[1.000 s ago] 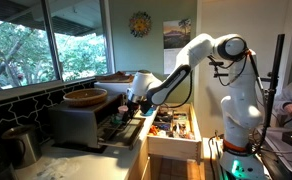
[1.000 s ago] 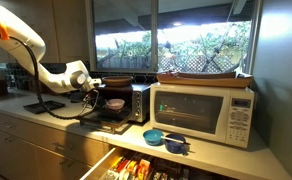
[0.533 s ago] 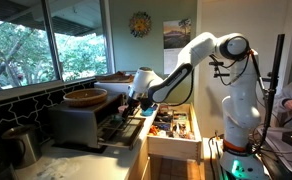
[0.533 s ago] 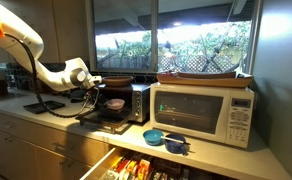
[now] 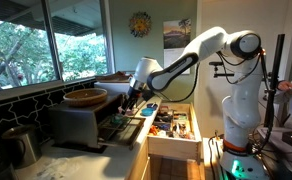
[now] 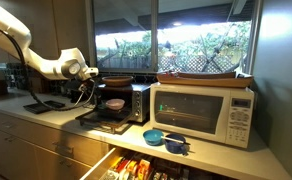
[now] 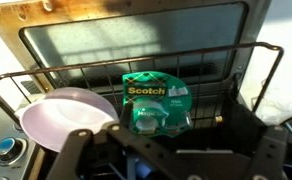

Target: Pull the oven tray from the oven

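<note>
The grey-silver oven [image 5: 78, 122] [image 6: 136, 101] stands on the counter with its front door dropped open; the door glass shows in the wrist view [image 7: 136, 35]. The dark oven tray [image 5: 121, 125] [image 6: 104, 122] [image 7: 218, 95] is drawn out over the door. It carries a lilac bowl [image 7: 66, 115] and a green Scotch tape pack [image 7: 153, 103]. My gripper [image 5: 136, 93] [image 6: 89, 84] [image 7: 171, 160] hovers above the tray near the tape pack, open and empty, clear of the tray.
A round wooden bowl [image 5: 86, 97] [image 6: 116, 80] sits on top of the oven. A white microwave [image 6: 204, 112] with a light wooden tray [image 6: 204, 77] stands beside it. Two blue bowls [image 6: 158, 137] sit on the counter. A drawer [image 5: 171, 128] [image 6: 136, 165] stands open below.
My arm has lifted and the gripper has risen up and back from the drawn-out tray. The tray and the things on it have stayed put.
</note>
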Tool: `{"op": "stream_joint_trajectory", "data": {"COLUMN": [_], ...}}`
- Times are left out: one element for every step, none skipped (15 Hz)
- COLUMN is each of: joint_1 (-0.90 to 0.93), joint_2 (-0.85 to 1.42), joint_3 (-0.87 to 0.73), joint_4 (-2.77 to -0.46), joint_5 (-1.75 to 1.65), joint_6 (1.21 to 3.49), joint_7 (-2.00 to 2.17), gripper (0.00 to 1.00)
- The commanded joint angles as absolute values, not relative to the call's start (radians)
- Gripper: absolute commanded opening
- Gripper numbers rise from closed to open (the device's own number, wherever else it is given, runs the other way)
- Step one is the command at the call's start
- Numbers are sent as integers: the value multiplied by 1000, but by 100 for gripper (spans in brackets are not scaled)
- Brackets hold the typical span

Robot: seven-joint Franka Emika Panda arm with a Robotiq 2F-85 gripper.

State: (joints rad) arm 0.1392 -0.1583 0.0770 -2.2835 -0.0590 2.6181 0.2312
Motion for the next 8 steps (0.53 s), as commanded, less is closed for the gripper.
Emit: {"op": "stream_joint_trajectory", "data": {"joint_1": [158,168,182,200,217,230,256,206], "joint_2": [-338,-387,-437,-486,-533,-564,-584,-506], "joint_3": [76,72,65,56,45,38,19,62], "joint_4": [-2327,-2338,-2352,-2366,-2379,-2385,-2386,-2330], "joint_5": [73,97,128,158,188,212,251,191], "joint_6": [2438,2400,2375,2360,2361,2373,2376,2377], "joint_7": [94,48,-3,-58,-106,-134,-180,-99], "gripper": [100,100,100,100,100,100,100,100]}}
